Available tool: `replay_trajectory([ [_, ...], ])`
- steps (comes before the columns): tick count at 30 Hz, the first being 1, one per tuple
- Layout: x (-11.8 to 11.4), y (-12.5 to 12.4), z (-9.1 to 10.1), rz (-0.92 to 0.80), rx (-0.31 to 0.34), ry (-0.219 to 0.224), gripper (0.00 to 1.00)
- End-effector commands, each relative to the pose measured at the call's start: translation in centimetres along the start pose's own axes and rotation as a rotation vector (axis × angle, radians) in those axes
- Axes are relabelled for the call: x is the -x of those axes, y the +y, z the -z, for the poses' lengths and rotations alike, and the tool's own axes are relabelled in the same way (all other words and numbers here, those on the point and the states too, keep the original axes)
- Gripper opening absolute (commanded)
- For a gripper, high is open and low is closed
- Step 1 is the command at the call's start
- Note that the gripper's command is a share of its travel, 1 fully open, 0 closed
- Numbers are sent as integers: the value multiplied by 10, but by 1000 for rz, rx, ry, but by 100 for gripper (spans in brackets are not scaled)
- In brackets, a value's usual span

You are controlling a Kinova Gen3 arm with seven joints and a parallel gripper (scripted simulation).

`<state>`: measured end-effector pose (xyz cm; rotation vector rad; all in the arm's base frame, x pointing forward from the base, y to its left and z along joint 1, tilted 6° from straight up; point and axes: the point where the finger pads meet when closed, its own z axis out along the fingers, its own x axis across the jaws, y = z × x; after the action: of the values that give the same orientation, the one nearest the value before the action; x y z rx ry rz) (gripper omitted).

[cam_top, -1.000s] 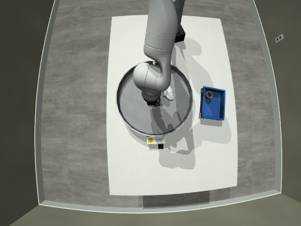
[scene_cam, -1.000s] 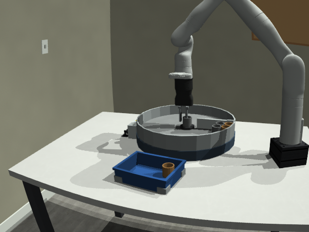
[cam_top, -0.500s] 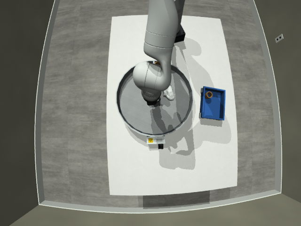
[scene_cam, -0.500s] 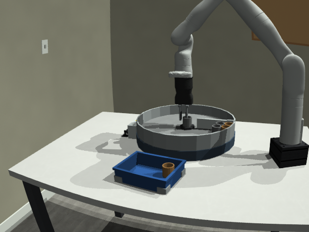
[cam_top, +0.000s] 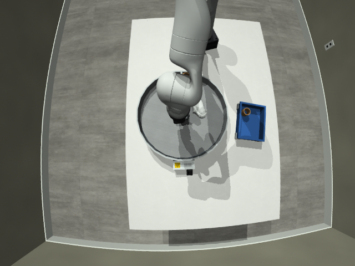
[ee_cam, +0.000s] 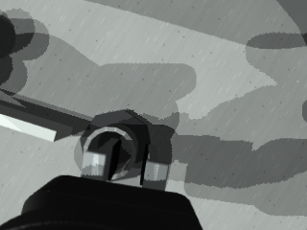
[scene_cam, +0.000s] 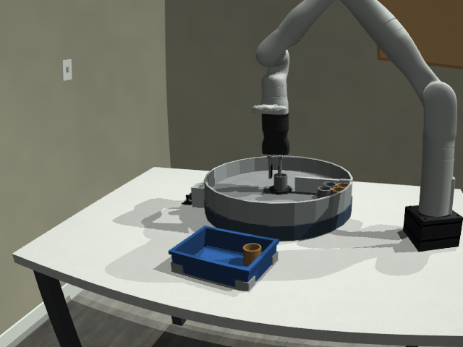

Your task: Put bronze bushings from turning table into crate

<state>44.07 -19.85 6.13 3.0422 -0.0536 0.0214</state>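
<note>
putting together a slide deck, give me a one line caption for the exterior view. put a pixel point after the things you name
Black two-finger gripper [scene_cam: 275, 171] [ee_cam: 131, 155] above a grey-walled round turning table [scene_cam: 254, 215] [cam_top: 139, 128]; one bronze bushing [scene_cam: 252, 254] [cam_top: 247, 111] in the blue crate [scene_cam: 209, 270] [cam_top: 250, 139].

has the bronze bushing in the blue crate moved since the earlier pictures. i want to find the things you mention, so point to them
No. The bronze bushing [cam_top: 243, 112] [scene_cam: 252, 255] stands by the same corner of the blue crate [cam_top: 238, 126] [scene_cam: 209, 271] in both the top and exterior views.
</note>
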Motion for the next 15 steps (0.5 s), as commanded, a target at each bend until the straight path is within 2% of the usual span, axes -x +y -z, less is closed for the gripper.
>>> replay_trajectory([
  [1, -1, 0, 2, 0, 1, 4, 47],
  [15, -1, 0, 7, 0, 1, 3, 47],
])
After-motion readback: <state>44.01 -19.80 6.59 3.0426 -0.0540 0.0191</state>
